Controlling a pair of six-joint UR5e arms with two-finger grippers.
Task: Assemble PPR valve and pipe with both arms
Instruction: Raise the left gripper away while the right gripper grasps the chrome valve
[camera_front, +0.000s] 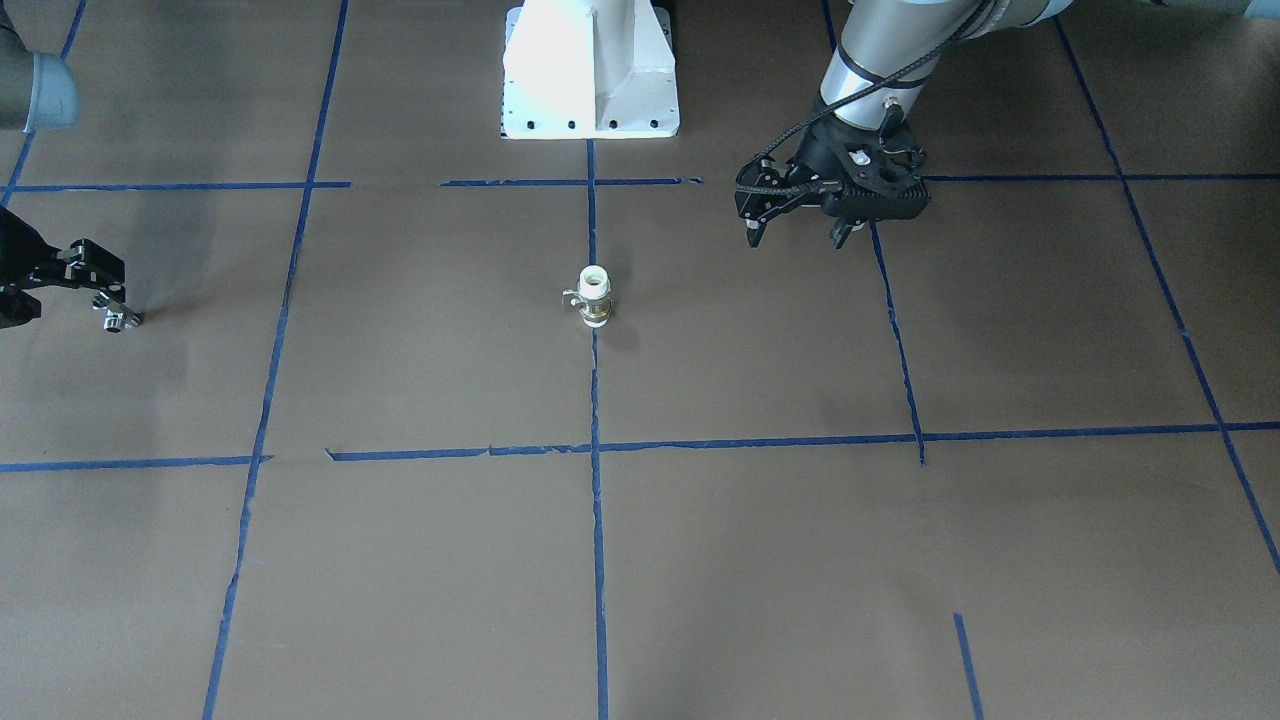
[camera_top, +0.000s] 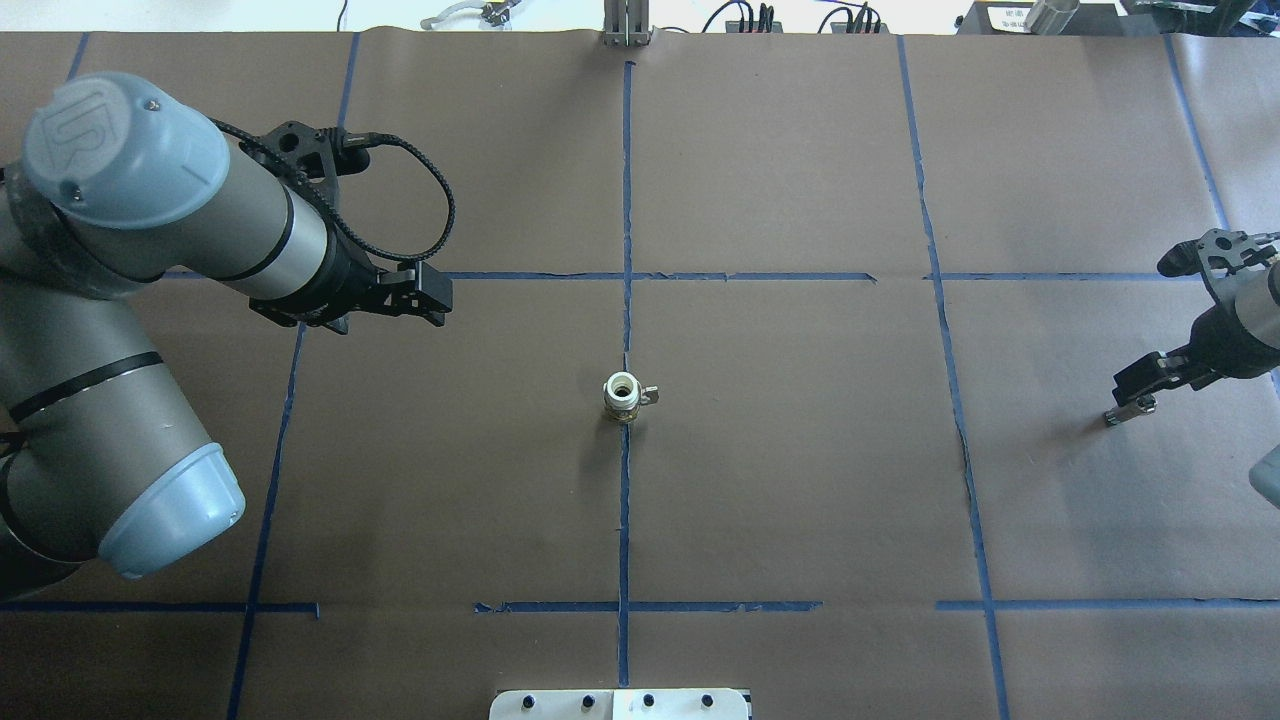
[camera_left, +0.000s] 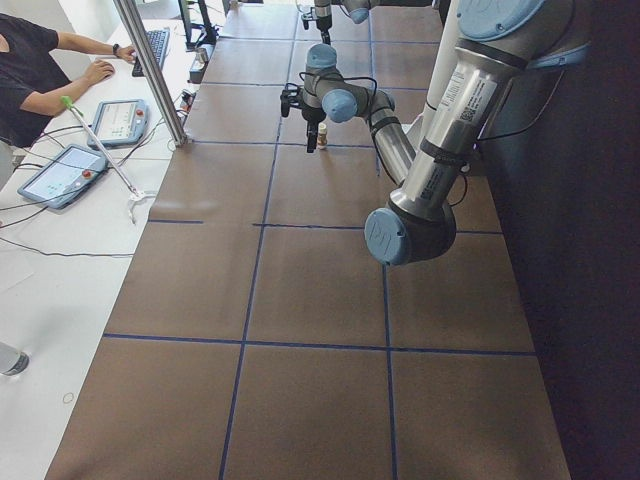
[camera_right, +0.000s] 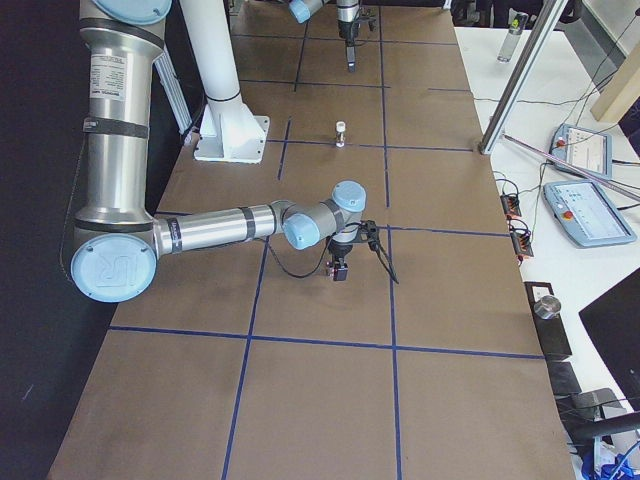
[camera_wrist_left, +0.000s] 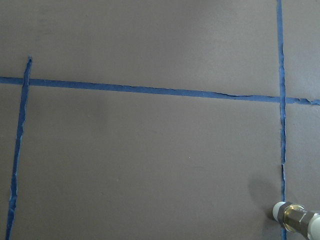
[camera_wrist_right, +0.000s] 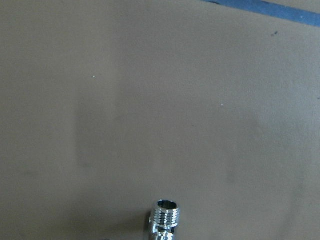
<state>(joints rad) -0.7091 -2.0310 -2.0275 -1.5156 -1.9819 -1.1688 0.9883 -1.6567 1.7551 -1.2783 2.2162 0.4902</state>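
The PPR valve (camera_front: 595, 297), white ends with a brass band and a small side handle, stands upright on the centre tape line (camera_top: 623, 395); it also shows at the left wrist view's bottom right corner (camera_wrist_left: 296, 225). My left gripper (camera_front: 797, 235) is open and empty, hovering well off to the valve's side (camera_top: 435, 300). My right gripper (camera_front: 105, 305) is far out at the table's other end (camera_top: 1130, 400), open at the pipe (camera_front: 118, 320), a shiny silver threaded fitting, and low over the paper. The pipe's threaded end shows in the right wrist view (camera_wrist_right: 164, 217).
Brown paper with a blue tape grid (camera_top: 626, 276) covers the table. The white robot base (camera_front: 590, 70) stands at the robot's edge. Operators' teach pendants (camera_right: 575, 205) and cables lie on a side bench beyond the far edge.
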